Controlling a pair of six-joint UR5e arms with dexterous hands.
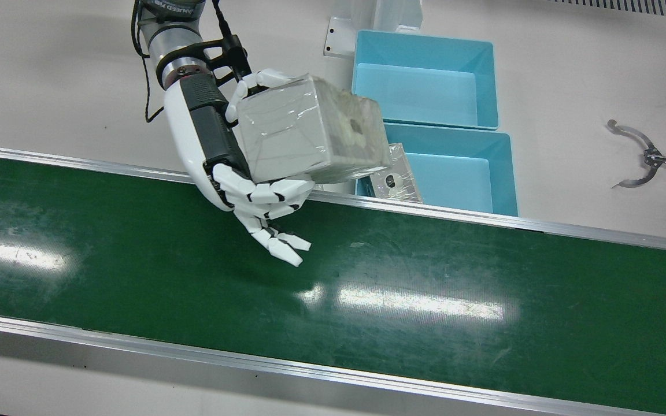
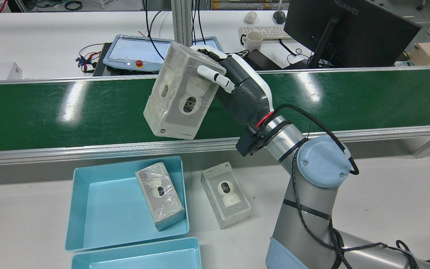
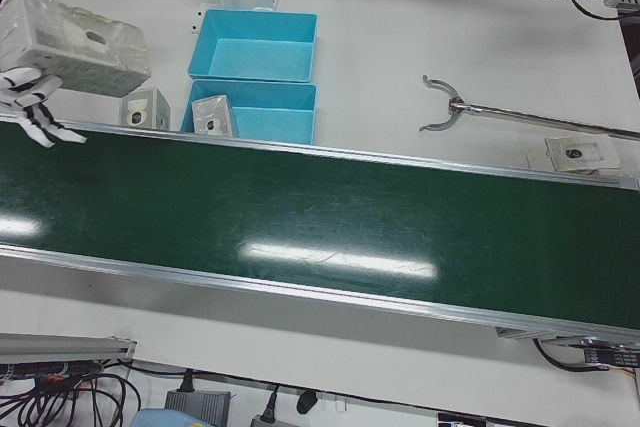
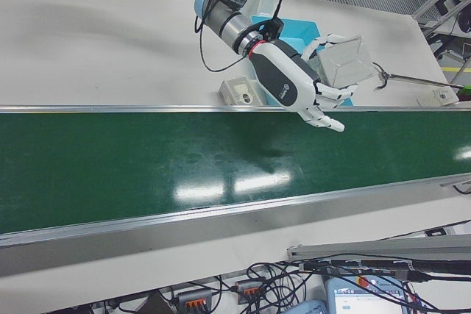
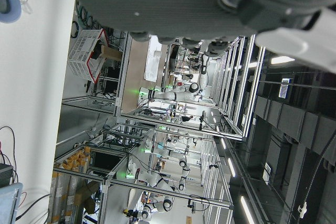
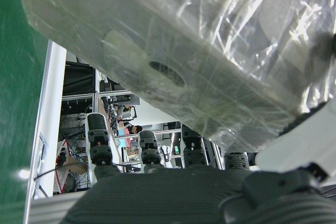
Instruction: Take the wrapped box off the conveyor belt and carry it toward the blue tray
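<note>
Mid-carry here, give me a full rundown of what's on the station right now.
Wrapped box: one, clear-wrapped, held aloft above the belt's edge.
Other wrapped boxes: two; one in the blue tray, one on the table beside it.
Blue trays: two, side by side.
Conveyor belt: one, green, bare.
Grabber tool: one, metal, on the table.
Another box: one, near the belt's end.
Right hand: shut on the wrapped box.
Left hand: only its underside shows.
</note>
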